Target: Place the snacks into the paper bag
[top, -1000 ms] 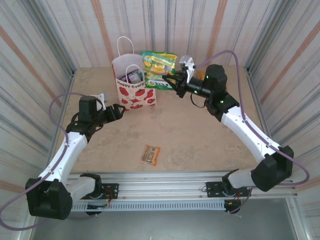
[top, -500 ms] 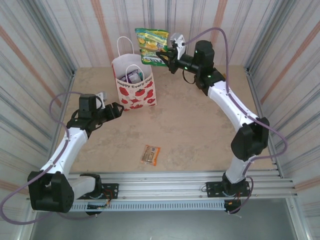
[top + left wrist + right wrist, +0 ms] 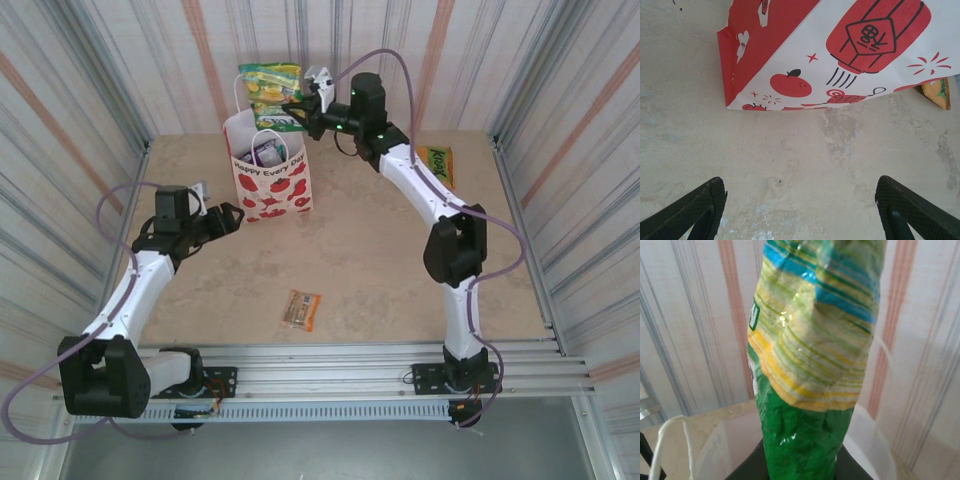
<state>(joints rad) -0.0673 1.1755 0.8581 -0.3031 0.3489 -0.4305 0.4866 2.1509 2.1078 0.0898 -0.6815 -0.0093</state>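
Packet transfer above the bag mouth, shown from the top and both wrists. Right gripper (image 3: pixel 298 105), jaws closed narrowly on the edge of the green packet (image 3: pixel 268 85), holds it in the air at the upper centre of the top view, above the paper bag (image 3: pixel 270 185). The packet has not entered the opening.

In the right wrist view the green packet (image 3: pixel 810 365) stands up from the jaws, with the pale bag rim (image 3: pixel 867 440) and a white handle loop (image 3: pixel 665 440) low in the frame. A purple packet (image 3: pixel 268 152) lies inside the bag.

Left gripper (image 3: pixel 232 216), jaws wide and holding nothing, sits low near the bag's lower left corner, close but apart. Its wrist view shows the printed bag wall (image 3: pixel 840 50) above the two dark fingers (image 3: pixel 695 210), with bare table (image 3: pixel 800 150) between.

Two snacks lie outside the bag: a small brown-orange bar (image 3: pixel 300 310) at lower centre and an orange packet (image 3: pixel 437 163) at the right.

Risks, as judged:
- The packet looks wide for the opening and seems to hang toward the rear rim, so a release here could drop it behind the bag or snag it on a handle.
- A descending wrist could tip the light bag, since the left jaws do not steady it
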